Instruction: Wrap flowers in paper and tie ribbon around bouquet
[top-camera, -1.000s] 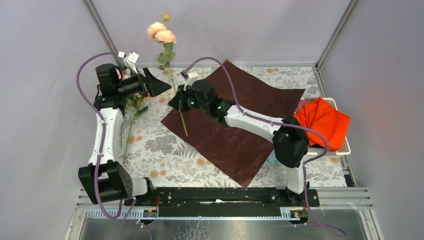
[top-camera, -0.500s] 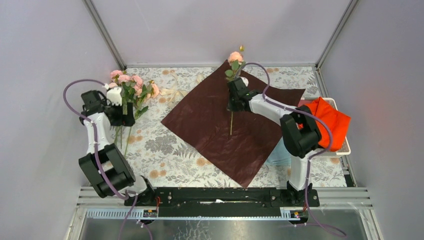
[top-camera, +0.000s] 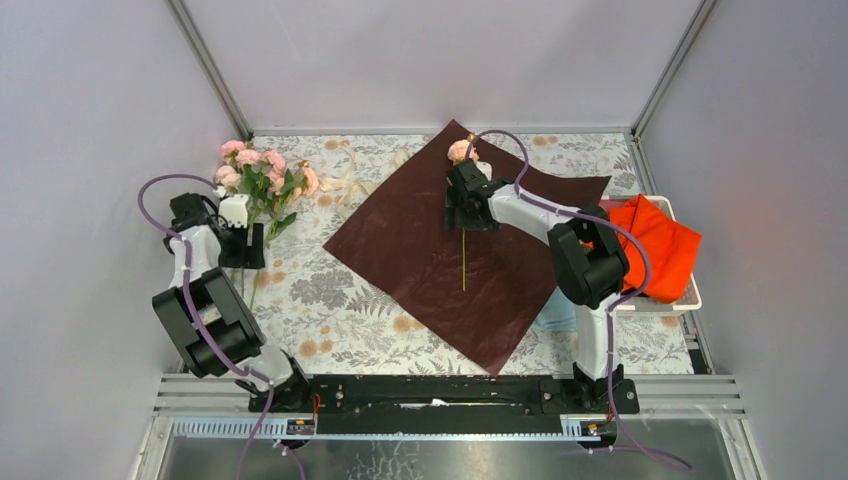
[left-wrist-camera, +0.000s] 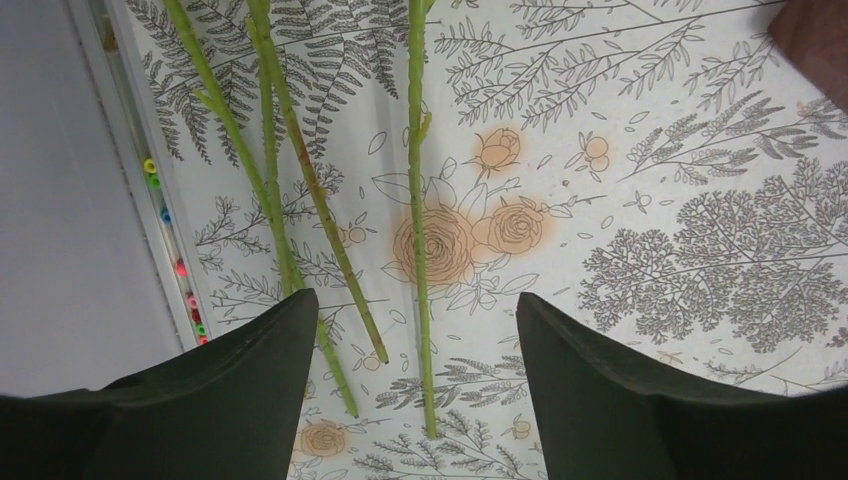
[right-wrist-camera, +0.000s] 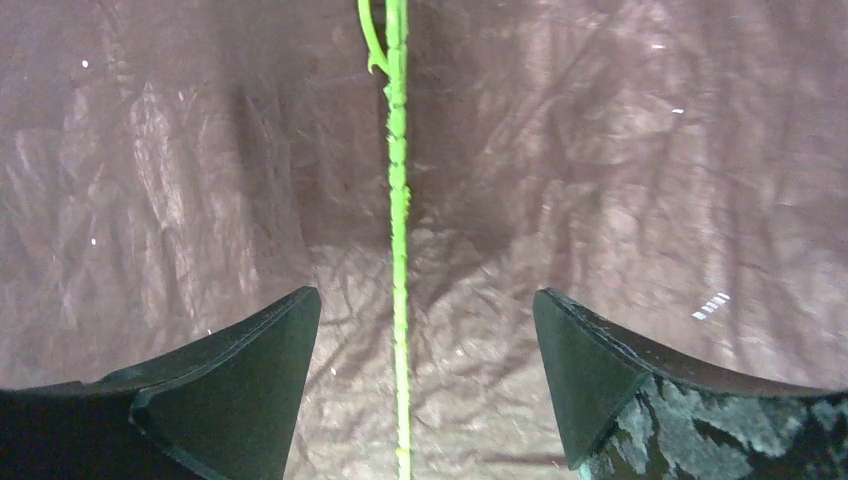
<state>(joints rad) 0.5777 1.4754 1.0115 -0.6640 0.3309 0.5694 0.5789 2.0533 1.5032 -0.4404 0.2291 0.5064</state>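
From above, you could not see the middle of the single stem (top-camera: 463, 262), which lay under the right gripper (top-camera: 464, 215) on the paper (top-camera: 400, 240). Near the left edge of the table (top-camera: 330, 300), the left gripper (top-camera: 244, 252) covered part of the stems of the flowers (top-camera: 262, 178). The ribbon (top-camera: 345, 186) beside them was too thin to trace. A light blue cloth (top-camera: 556, 310) sat mostly hidden behind the right arm (top-camera: 585, 265). In your left wrist view the stems ran off the top edge, blooms unseen, and only a corner of the paper showed. Your right wrist view cut the stem off likewise.

High rear overview, wrists close over flowers (left-wrist-camera: 415, 150)
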